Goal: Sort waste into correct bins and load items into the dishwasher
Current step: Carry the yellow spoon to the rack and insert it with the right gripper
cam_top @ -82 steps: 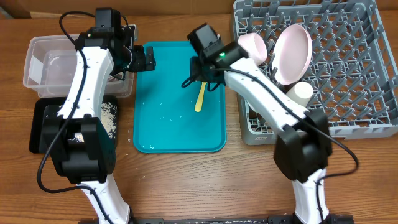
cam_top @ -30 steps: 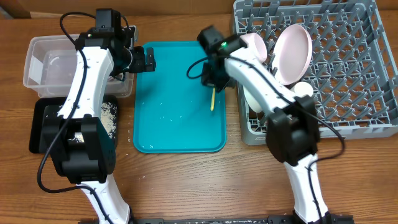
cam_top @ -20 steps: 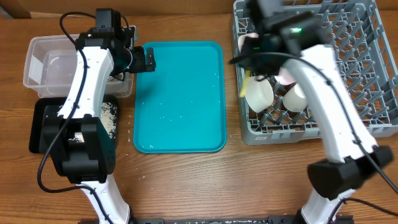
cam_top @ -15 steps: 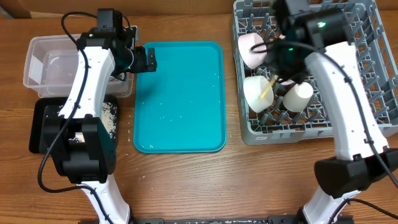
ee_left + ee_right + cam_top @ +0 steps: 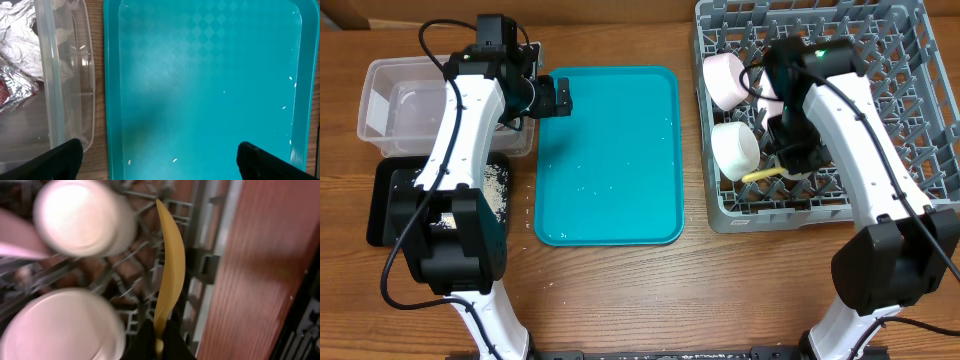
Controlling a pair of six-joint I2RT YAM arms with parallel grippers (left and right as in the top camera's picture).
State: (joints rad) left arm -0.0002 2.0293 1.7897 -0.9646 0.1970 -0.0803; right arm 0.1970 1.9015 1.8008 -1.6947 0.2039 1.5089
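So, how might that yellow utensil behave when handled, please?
The yellow utensil looks thin and plastic, so probably light and slightly flexible. Pinched at one end by the right tool, it may pivot. Being slim, it could slip through the dish rack grid.

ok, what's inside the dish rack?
Left side of the dish rack: pink cup, white cup, and a yellow utensil held by the right hand. The arm covers whatever's beneath it.

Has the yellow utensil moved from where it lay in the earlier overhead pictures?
Yes. The yellow utensil went right, off the teal tray, and is now over the front of the grey rack, held by the right tool.
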